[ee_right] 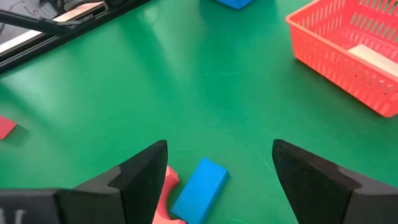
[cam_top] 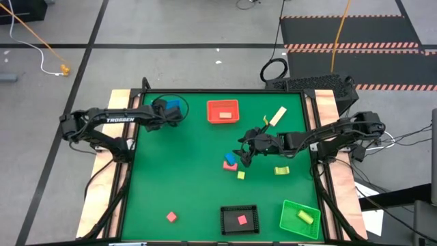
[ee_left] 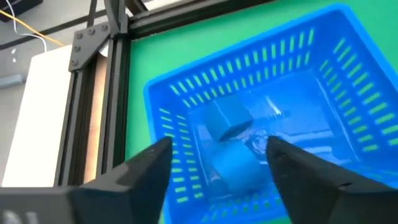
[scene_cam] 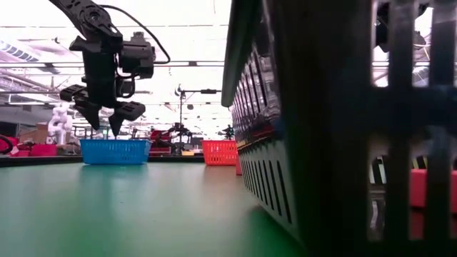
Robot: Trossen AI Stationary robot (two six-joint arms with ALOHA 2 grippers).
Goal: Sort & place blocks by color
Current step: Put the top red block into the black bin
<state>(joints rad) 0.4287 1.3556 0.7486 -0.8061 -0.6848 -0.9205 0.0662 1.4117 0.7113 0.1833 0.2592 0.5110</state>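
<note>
My left gripper (cam_top: pixel 166 113) hangs open above the blue tray (ee_left: pixel 298 56), which stands near the table's far left corner. Two blue blocks (ee_left: pixel 233 140) lie in that tray, between and beyond the fingers (ee_left: pixel 217 146). The low view shows the gripper (scene_cam: pixel 106 118) clear above the tray (scene_cam: pixel 114 150). My right gripper (cam_top: pixel 244 152) is open at mid-table. It slants down over a blue block (ee_right: pixel 200 190) that lies flat beside a pink block (ee_right: pixel 165 186). In the high view these are blue (cam_top: pixel 231 158) and pink (cam_top: pixel 229 165).
The red tray (cam_top: pixel 223 111) at the far edge holds a pale block (ee_right: pixel 373 53). A tan bar (cam_top: pixel 278 116), a yellow block (cam_top: pixel 241 175) and a yellow-green block (cam_top: pixel 281 170) lie loose. The black tray (cam_top: pixel 240 219) and the green tray (cam_top: pixel 299 217) stand at the near edge. A pink block (cam_top: pixel 171 216) lies near left.
</note>
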